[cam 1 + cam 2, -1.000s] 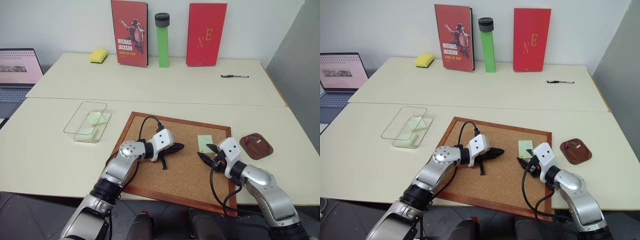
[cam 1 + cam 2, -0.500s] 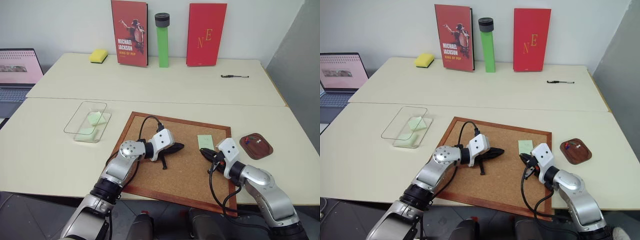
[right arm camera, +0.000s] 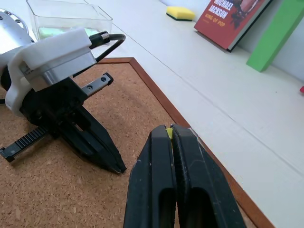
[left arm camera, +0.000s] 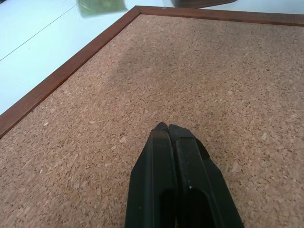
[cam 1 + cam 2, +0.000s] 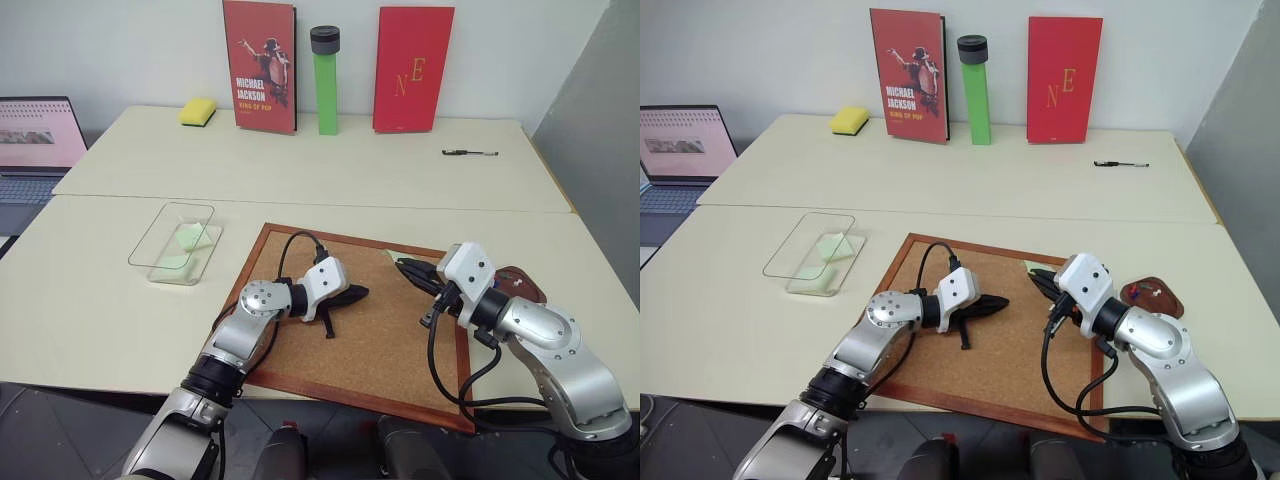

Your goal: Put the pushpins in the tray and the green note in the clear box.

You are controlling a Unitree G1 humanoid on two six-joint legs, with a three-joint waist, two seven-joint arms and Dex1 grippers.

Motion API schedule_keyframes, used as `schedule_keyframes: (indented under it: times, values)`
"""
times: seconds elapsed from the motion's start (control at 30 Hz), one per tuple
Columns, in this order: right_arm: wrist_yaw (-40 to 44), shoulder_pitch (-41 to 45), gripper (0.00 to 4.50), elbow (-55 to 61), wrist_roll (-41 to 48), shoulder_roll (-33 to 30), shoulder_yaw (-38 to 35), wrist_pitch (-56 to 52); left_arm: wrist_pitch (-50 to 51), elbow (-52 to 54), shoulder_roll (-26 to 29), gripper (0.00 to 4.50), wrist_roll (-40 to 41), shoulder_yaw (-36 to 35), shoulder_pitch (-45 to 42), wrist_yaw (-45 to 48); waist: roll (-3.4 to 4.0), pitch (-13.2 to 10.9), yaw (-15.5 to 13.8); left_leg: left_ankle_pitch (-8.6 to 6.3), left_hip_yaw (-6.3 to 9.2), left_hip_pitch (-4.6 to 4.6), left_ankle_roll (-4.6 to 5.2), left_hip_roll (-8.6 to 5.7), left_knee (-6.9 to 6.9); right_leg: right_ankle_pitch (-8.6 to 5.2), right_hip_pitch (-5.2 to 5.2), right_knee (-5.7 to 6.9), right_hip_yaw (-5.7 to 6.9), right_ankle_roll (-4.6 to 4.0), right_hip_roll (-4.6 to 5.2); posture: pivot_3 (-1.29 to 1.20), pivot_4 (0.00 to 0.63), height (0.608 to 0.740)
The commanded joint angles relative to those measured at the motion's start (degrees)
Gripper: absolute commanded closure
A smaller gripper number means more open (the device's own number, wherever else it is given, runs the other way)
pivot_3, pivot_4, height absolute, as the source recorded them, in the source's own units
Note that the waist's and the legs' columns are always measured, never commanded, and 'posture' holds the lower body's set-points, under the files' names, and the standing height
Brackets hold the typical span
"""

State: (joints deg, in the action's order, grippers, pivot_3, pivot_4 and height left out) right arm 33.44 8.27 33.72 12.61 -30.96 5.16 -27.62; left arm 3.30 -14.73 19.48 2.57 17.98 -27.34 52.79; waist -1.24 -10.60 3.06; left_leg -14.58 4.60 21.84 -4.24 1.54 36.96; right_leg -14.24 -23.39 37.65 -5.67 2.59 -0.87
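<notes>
My right gripper (image 5: pixel 398 263) hangs above the far right part of the corkboard (image 5: pixel 350 345), shut on the pale green note (image 3: pixel 168 133); just a sliver of the paper pokes out at the fingertips. My left gripper (image 5: pixel 362 292) is shut and empty, low over the middle of the corkboard. The small brown tray (image 5: pixel 1158 300) sits right of the board, half hidden behind my right wrist, with red and blue pushpins (image 5: pixel 1137 291) in it. The clear box (image 5: pixel 175 243) stands left of the board and has pale green slips (image 5: pixel 188 238) inside.
Along the back wall stand two red books (image 5: pixel 259 65), a tall green cylinder (image 5: pixel 325 85) and a yellow sponge (image 5: pixel 197 111). A black pen (image 5: pixel 470 152) lies at the back right. A laptop (image 5: pixel 35 135) is at the far left.
My right gripper closed on the green note lying on the corkboard and lifted it up and off the board. The left arm has kept still.
</notes>
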Motion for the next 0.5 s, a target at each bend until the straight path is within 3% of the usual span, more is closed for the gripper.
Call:
schedule_keyframes:
  times: [0.03,0.07,0.5]
  values:
    - [0.10,2.30,4.46,2.00,0.51,-0.18,-0.59,0.01,1.09,-2.76,-0.19,4.50,0.11,-2.57,-1.61,-2.46,-0.02,-0.01,0.08,0.00,-0.01,-0.01,0.00,0.00,0.02,0.00,0.00,0.00,0.00,0.00,0.00,0.00,0.150,0.740]
    - [0.19,2.55,4.46,1.92,0.55,-0.20,-0.66,-0.02,0.78,-2.88,-0.05,4.50,0.14,-2.97,-2.05,-2.74,-0.04,-0.02,0.14,0.01,-0.01,-0.01,0.01,0.01,0.02,0.00,0.00,0.00,-0.01,0.00,0.00,0.00,0.150,0.740]
    - [0.63,7.57,4.50,-0.59,1.80,-1.21,-1.76,-4.56,-2.20,-3.78,0.95,1.93,3.42,-7.09,-10.36,1.03,-0.07,-0.06,0.02,-0.01,0.00,0.66,0.00,0.02,-0.09,0.19,-0.57,-0.02,0.05,0.32,-0.02,0.00,0.150,0.740]
